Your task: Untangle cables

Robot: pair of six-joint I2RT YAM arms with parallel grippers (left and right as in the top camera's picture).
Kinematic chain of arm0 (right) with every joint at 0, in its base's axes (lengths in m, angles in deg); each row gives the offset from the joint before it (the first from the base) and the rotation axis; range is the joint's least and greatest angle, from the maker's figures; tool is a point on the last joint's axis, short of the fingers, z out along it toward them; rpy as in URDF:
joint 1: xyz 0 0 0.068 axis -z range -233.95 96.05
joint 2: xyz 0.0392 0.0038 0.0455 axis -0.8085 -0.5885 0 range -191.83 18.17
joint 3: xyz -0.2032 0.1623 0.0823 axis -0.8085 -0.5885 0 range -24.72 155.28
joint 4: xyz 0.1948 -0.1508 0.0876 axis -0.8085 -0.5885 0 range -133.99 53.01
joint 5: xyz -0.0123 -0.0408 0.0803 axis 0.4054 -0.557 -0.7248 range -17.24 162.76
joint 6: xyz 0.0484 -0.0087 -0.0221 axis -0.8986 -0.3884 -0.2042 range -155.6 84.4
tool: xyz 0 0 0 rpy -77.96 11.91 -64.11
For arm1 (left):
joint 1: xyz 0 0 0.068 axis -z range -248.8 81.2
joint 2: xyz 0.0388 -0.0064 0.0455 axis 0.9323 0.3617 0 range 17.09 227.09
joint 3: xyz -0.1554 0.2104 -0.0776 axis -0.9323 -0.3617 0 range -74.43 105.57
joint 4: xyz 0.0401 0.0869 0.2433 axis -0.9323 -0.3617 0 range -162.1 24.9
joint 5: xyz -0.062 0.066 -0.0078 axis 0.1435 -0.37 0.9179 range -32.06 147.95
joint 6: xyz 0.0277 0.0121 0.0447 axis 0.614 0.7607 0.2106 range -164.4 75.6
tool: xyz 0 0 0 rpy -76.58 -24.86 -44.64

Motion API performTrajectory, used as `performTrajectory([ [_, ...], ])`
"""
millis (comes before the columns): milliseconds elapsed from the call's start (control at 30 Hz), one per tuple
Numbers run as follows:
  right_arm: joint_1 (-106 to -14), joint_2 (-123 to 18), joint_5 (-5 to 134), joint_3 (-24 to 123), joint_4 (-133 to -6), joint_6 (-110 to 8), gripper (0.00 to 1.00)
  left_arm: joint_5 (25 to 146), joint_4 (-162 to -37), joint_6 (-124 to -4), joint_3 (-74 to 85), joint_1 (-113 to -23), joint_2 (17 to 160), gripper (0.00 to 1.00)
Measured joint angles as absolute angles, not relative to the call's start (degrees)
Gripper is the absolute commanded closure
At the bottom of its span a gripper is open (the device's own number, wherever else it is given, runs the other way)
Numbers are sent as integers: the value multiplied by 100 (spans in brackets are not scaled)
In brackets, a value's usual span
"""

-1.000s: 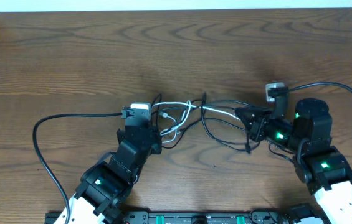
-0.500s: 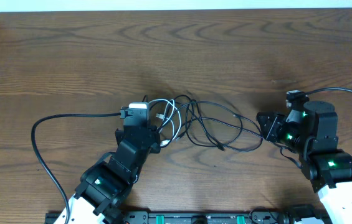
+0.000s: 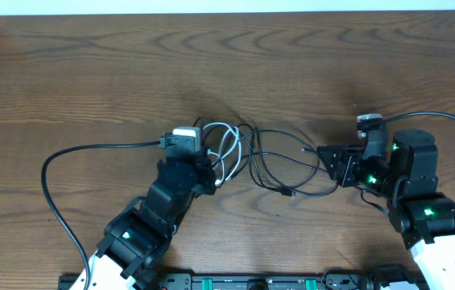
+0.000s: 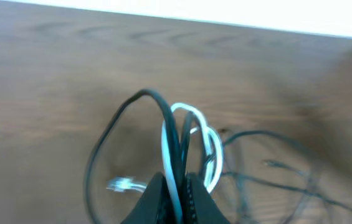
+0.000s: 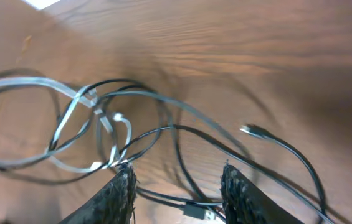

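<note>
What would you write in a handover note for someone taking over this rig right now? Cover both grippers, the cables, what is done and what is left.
Left gripper: shut on the cables, pinching a white strand together with black ones.
Right gripper: open; black strands pass between its fingers, none clamped.
Cables: one loose tangle on the table between the arms, white loops nearest the left gripper.
Done: nothing separated yet.
Left: work the white cable free of the black ones, then lay each apart.
</note>
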State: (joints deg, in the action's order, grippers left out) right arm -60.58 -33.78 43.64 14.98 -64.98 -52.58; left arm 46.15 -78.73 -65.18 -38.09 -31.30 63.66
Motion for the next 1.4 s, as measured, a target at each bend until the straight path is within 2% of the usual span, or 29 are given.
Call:
performTrajectory([
  [267, -6071, -3563, 3872, 1498, -6340, -4576, 56, 5927, -6935, -6207, -3809, -3130, 6366, 92],
  [700, -6071, -4073, 2543, 1498, -5304, -4407, 53, 7367, -5665, -6013, -3809, -3128, 6366, 93],
  [1167, -6576, -4095, 1905, 1498, -4471, -4405, 49, 7931, -5584, -5980, -3809, -3130, 6366, 93],
  [1400, -6723, -4099, 2156, 1498, -4323, -4405, 51, 8418, -5582, -5980, -3809, -3128, 6366, 93],
])
